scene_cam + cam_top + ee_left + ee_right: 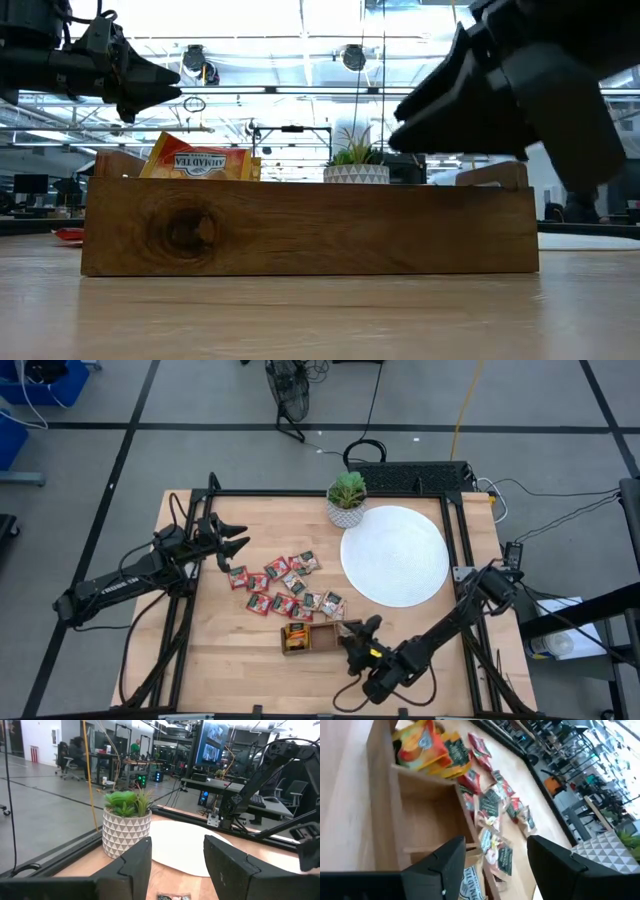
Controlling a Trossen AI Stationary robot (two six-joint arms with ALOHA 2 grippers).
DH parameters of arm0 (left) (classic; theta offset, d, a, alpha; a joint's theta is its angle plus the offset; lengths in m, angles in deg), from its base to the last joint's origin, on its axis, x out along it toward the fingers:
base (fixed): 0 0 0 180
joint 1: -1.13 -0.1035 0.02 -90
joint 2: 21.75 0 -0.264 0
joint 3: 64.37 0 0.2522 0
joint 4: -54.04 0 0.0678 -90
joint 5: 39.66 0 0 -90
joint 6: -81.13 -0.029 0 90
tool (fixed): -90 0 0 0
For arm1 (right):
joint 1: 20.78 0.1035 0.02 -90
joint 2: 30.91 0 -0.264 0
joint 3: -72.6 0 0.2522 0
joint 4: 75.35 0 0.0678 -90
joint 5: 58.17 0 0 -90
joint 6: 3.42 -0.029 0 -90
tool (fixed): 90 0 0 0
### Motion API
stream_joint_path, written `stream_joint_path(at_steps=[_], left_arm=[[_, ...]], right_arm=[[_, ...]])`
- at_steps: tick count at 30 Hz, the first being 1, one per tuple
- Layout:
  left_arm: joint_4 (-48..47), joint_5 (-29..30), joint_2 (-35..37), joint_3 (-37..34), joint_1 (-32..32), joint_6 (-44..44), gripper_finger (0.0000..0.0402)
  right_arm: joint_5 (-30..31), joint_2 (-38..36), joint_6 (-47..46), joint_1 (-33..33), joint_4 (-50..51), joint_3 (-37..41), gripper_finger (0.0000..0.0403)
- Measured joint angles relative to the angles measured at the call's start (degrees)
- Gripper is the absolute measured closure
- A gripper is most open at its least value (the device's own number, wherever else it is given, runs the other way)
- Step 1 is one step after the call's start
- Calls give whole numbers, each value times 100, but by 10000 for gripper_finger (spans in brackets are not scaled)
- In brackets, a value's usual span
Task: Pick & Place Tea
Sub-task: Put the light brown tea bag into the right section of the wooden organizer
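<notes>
I am seeing the small flat red tea sachets lying scattered mid-worktop, with orange ones sitting in the brown wooden tray's end compartment. My right gripper is hovering open-fingered at the tray's other end; my left gripper is hanging open and empty near the left edge.

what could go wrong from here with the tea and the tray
The right gripper hangs open right at the wooden tray; a low approach could knock its wall and shift it. The red tea sachets lie bunched and overlapping, so a pinch may lift two. The orange-yellow sachets stand tilted above the tray rim and could get caught.
</notes>
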Motion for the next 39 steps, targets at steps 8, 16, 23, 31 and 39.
stream_joint_path(at_steps=[8,16,23,31,39], left_arm=[[0,0,1,0,-1,0,220],[0,1,0,0,0,0,220],[2,0,-1,0,-1,0,220],[1,0,0,0,1,0,220],[2,1,1,0,-1,-1,220]], right_arm=[[-1320,-740,636,-109,117,-567,272],[-4648,-615,-583,-1170,3860,-2209,400],[-5652,-262,-982,-1528,4392,-2218,403],[-5805,-263,-946,-1454,3869,-2133,403],[-5958,-252,-1110,-1453,3156,-1426,403]])
